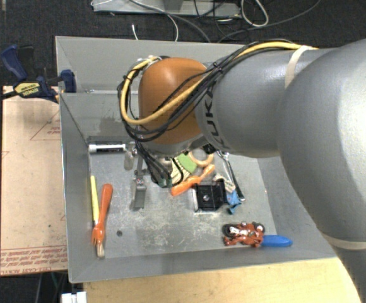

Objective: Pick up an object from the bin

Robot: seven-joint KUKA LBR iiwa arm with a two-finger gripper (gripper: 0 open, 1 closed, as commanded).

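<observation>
1. My arm comes in from the right. Its orange wrist cover (167, 100), looped with black and yellow cables, hangs over the far middle of the grey metal bin (76, 169).
2. My claw (138, 185) points down from under that cover. It sits low over a bare patch of the bin floor, left of centre, and may be touching the floor, though I am not sure.
3. I cannot tell whether the claw is apart or together, because the cover and cables hide much of it.
4. A short silver cylinder (107, 148) lies near the claw, on its far left.
5. Just to the claw's right is a small heap (199, 182): a green piece (184, 163), an orange strip (186, 187), a black block (208, 196) and a blue piece (235, 199).
6. By the left wall, an orange fork (101, 216) and a thin yellow stick (94, 197) lie side by side.
7. At the near right lies a red, white and black toy (243, 234) with a blue end.
</observation>
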